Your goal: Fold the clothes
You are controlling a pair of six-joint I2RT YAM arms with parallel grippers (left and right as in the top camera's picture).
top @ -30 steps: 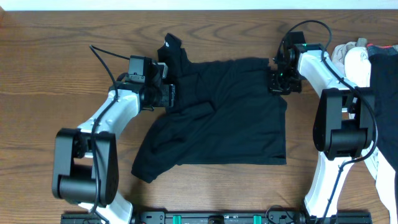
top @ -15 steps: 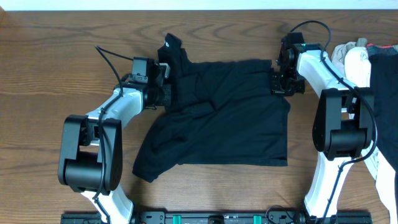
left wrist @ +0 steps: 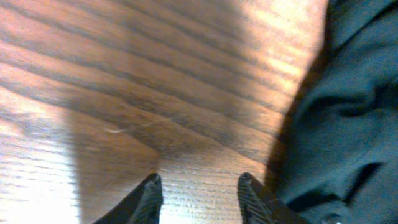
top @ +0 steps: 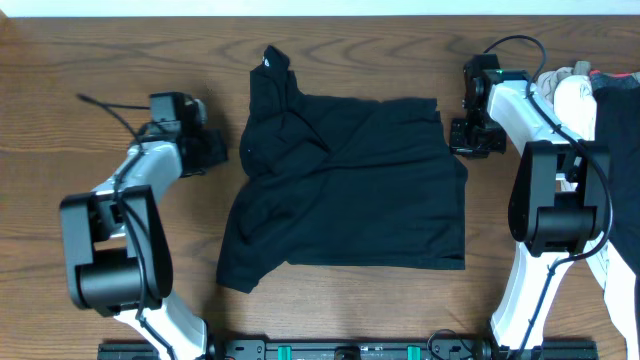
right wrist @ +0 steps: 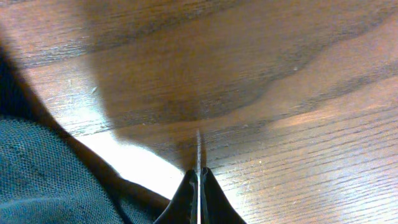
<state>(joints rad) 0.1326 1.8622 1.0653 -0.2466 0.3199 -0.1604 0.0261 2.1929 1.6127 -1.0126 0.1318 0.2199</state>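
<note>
The black short-sleeved shirt [top: 350, 185] lies spread on the wooden table, with one sleeve sticking up at the far left [top: 272, 66] and the lower left corner rumpled. My left gripper [top: 220, 153] is open and empty over bare wood, a little left of the shirt's left edge. In the left wrist view the open fingers [left wrist: 199, 190] frame wood, and the shirt [left wrist: 351, 124] lies to their right. My right gripper [top: 456, 138] is shut and empty just beside the shirt's right edge. In the right wrist view the closed tips [right wrist: 198, 180] are over wood, with the shirt [right wrist: 43, 177] at lower left.
A pile of other clothes sits at the right table edge: a pale garment [top: 562, 92] and a dark one [top: 622, 170]. The arm bases and a black rail [top: 350, 350] run along the front edge.
My left gripper has let go of the shirt's left side and pulled away to the left. My right gripper has come off the shirt's right edge. The shirt now lies flatter.
</note>
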